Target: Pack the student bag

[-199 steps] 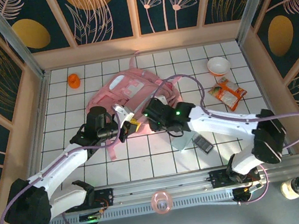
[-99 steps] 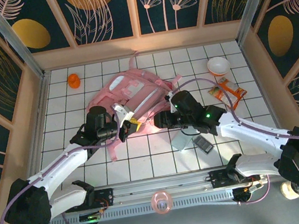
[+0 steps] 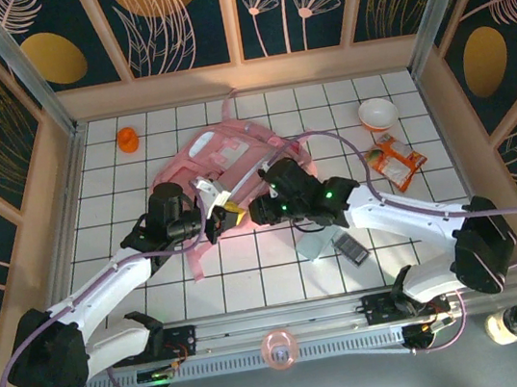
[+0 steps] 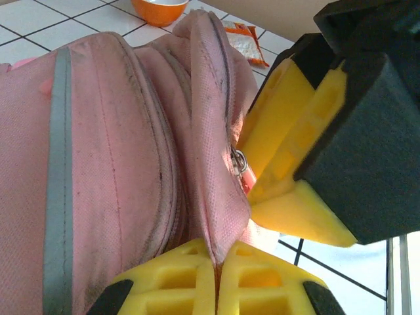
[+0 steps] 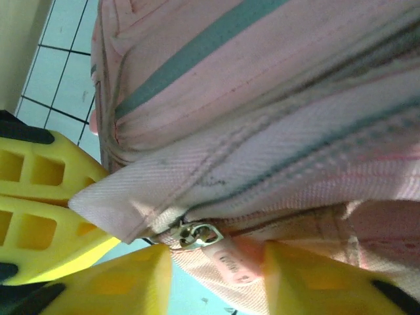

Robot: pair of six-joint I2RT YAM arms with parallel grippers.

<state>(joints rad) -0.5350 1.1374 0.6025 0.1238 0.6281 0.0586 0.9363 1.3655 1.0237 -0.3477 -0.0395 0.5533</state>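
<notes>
On the student bag (image 3: 225, 152), left end effector (image 4: 217, 266) clamps fabric, right end effector (image 5: 216, 262) gapes.

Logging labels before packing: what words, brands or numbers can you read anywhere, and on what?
Nothing can be read as text in these views.
Orange snack packet: printed, but too small to read.
Pink tag by the zipper of the student bag: faint marks, too blurred to read.

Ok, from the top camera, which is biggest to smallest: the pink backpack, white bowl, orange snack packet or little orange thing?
1. pink backpack
2. orange snack packet
3. white bowl, nearly the packet's size
4. little orange thing
</notes>
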